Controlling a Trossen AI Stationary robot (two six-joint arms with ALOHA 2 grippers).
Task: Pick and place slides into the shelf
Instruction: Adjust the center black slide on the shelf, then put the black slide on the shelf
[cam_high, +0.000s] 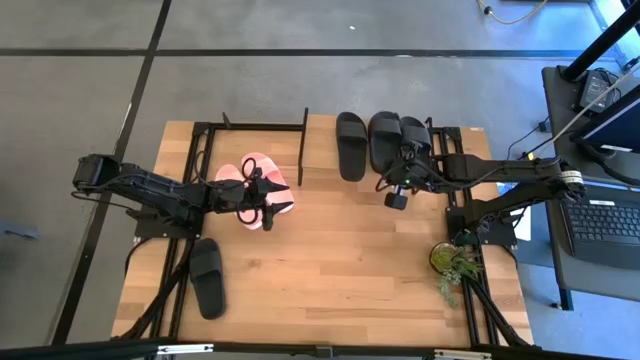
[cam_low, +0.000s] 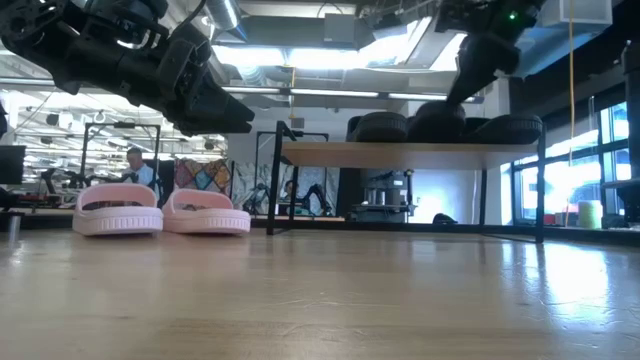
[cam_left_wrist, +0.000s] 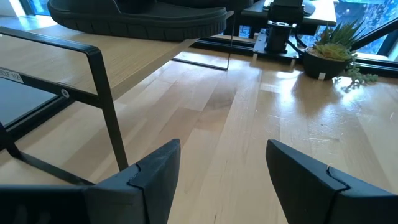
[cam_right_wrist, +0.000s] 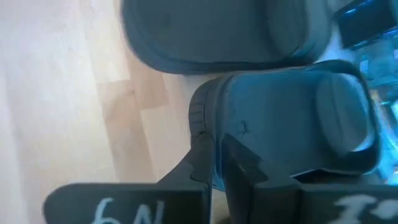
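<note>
Three black slides (cam_high: 351, 145) (cam_high: 385, 140) (cam_high: 415, 135) lie side by side, soles down, on the shelf's (cam_high: 320, 150) light top board at the table's far side. My right gripper (cam_high: 405, 162) (cam_right_wrist: 217, 165) slants down, shut, at the near end of the middle one. A pink pair (cam_high: 250, 178) (cam_low: 160, 212) rests on the table left of the shelf. My left gripper (cam_high: 265, 207) (cam_left_wrist: 224, 168) hovers open above the pair, nothing between its fingers. Another black slide (cam_high: 207, 277) lies near the table's left front. My right gripper has its shut fingertips (cam_right_wrist: 205, 152) at the ribbed rim of the middle black slide's near end (cam_right_wrist: 198, 118), slanting down from the table's right. Whether they touch the rim or pinch any of it, I cannot tell. The slide lies flat on the shelf board.
A small potted plant (cam_high: 450, 262) (cam_left_wrist: 336, 50) stands at the table's right front. The shelf's thin black frame (cam_left_wrist: 102, 93) rises close in front of my left gripper. A side table with a laptop (cam_high: 605, 220) stands to the right. Bare wood (cam_high: 340, 260) spans the table's middle and front.
</note>
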